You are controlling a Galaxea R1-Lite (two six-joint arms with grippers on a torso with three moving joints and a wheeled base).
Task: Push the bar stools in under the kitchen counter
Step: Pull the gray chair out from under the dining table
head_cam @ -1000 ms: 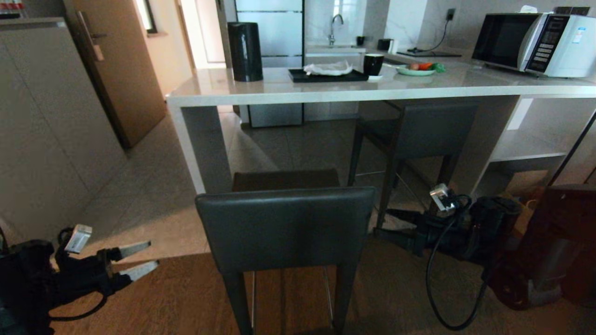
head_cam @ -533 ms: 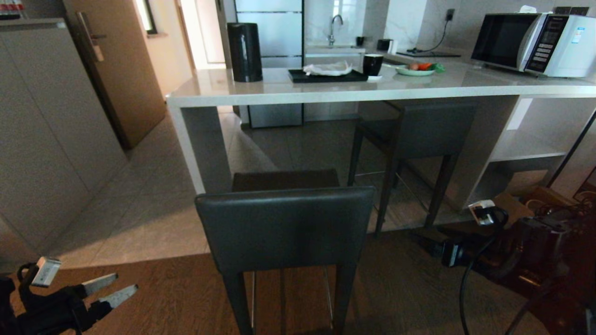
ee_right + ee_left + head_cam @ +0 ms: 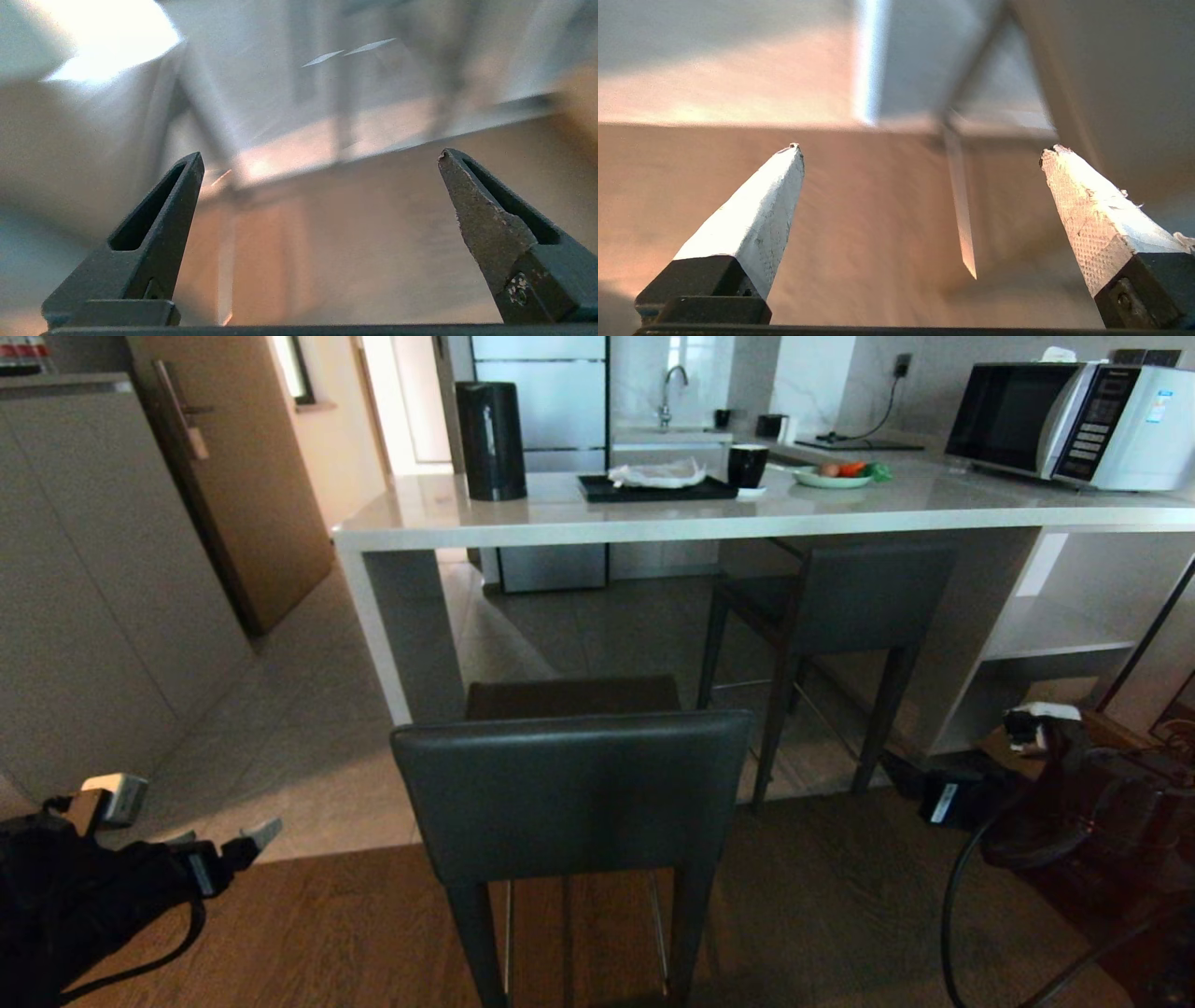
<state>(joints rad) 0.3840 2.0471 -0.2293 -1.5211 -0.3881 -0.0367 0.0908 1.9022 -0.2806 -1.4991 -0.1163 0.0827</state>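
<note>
Wooden floor carries your near stool [image 3: 569,793], stiff and probably top-heavy: push its backrest's top edge; both end effectors [image 3: 920,149] [image 3: 322,156] gape empty.

Near dark grey leather-backed bar stool [image 3: 571,793]: legs cut off by head view's bottom edge, seat mostly hidden behind its backrest. Far matching grey stool [image 3: 840,602]: seat front hidden under the pale speckled stone kitchen counter [image 3: 579,518]; counter runs out at right edge. White microwave [image 3: 1074,422] clipped at right edge too. Left gripper [image 3: 245,837]: one finger barely visible; arm cut off at bottom-left corner. Both wrist views motion-blurred, bkgd unreadable.
</note>
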